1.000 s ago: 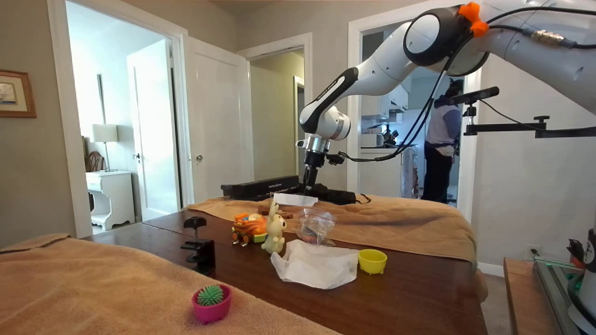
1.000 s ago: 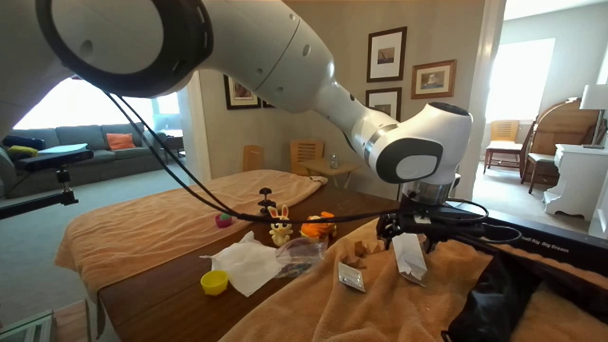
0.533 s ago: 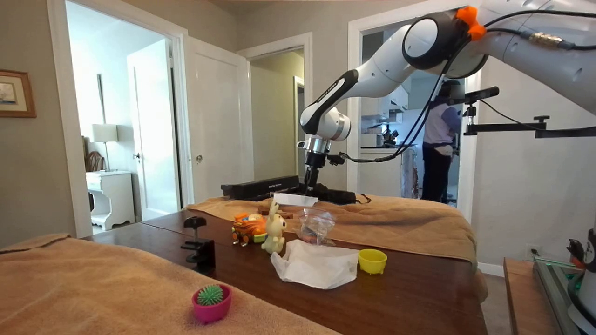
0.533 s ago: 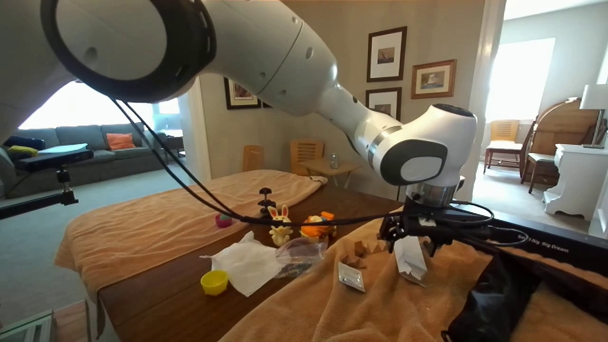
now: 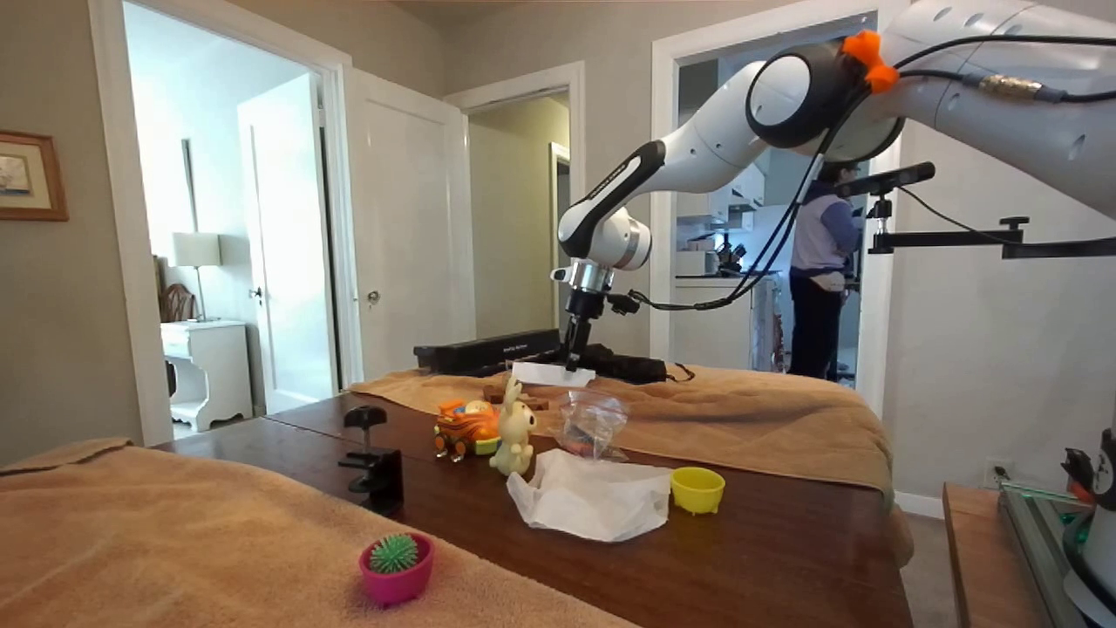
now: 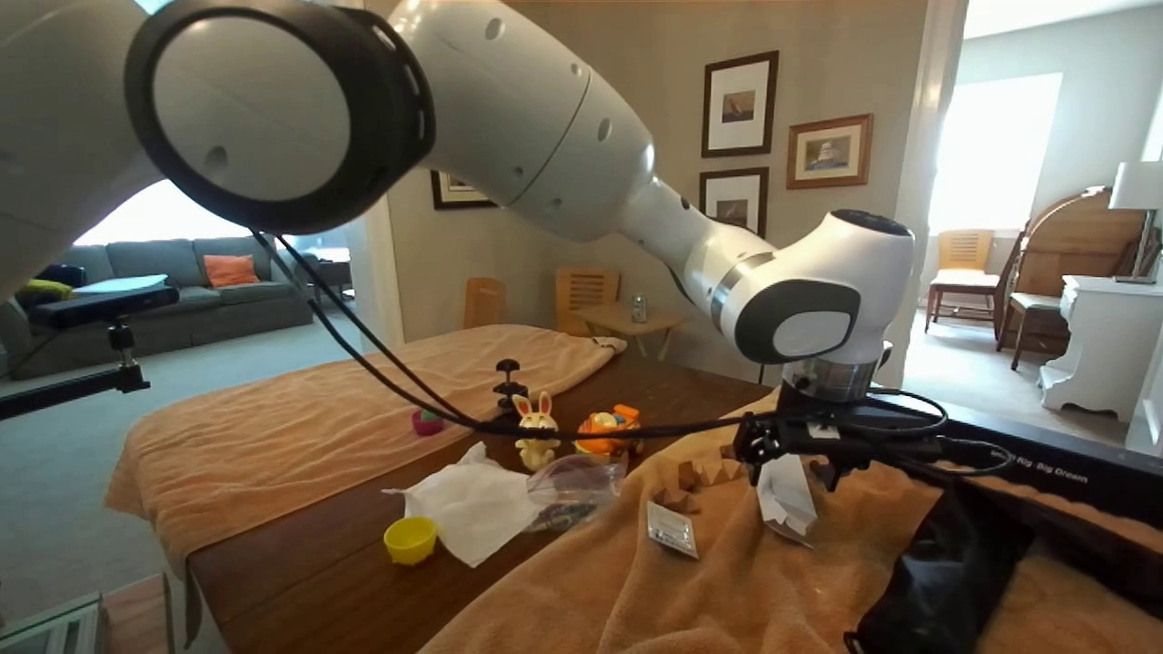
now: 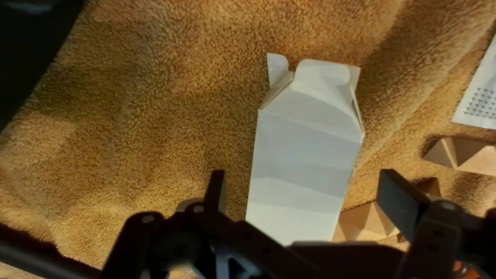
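- My gripper stands with its jaws wide apart.
- The white carton lies flat on a tan towel below me, lengthwise between my fingers; in the wrist view a gap shows along both its sides.
- My wrist view shows the carton's unfolded flaps; in an exterior view the carton is a thin pale strip.
- One printed packet appears whole in an exterior view, cut off in my wrist view.
- One person shows only in an exterior view.
- Beside the carton I see brown faceted pieces, at least two; I cannot count them exactly.
- Farther off I count one rabbit figure, one orange toy car, one yellow cup, one clear plastic bag, one black clamp, and one pink cup holding one green spiky ball.
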`<state>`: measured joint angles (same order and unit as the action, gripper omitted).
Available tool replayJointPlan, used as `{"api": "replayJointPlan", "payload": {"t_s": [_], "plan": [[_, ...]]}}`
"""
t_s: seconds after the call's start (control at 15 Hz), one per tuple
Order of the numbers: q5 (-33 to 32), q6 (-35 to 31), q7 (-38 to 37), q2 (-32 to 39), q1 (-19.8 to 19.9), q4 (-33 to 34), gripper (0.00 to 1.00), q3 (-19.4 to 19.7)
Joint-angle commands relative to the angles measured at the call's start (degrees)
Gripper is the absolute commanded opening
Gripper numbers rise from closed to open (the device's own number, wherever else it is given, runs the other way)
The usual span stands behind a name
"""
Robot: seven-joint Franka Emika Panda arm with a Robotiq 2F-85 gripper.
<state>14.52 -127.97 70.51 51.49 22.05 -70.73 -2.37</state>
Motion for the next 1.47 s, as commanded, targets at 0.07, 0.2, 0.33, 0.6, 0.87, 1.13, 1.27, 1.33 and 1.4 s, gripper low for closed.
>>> {"api": "replayJointPlan", "payload": {"t_s": [0.07,0.2,0.33,0.6,0.87,1.13,1.27,1.33,1.4], "plan": [[-1.3,0.6,-0.1,3.5,0.0,4.6,1.0,-0.8],[-1.5,0.8,-0.1,3.9,0.0,5.0,0.74,-0.9],[-1.7,1.1,-0.3,4.3,-0.2,5.6,0.59,-0.8],[-1.9,1.4,-0.2,4.4,-0.2,5.9,0.31,-0.7],[-1.8,1.3,0.6,3.1,-0.2,4.9,0.03,-1.1],[-0.9,2.2,4.8,-1.7,-0.1,1.2,0.0,-3.6],[0.2,4.2,7.5,-4.5,0.1,-0.7,0.0,-5.5],[0.7,6.0,9.2,-5.9,0.2,-1.7,0.0,-6.5],[0.6,7.8,10.7,-7.3,-0.1,-2.5,0.0,-6.9]]}}
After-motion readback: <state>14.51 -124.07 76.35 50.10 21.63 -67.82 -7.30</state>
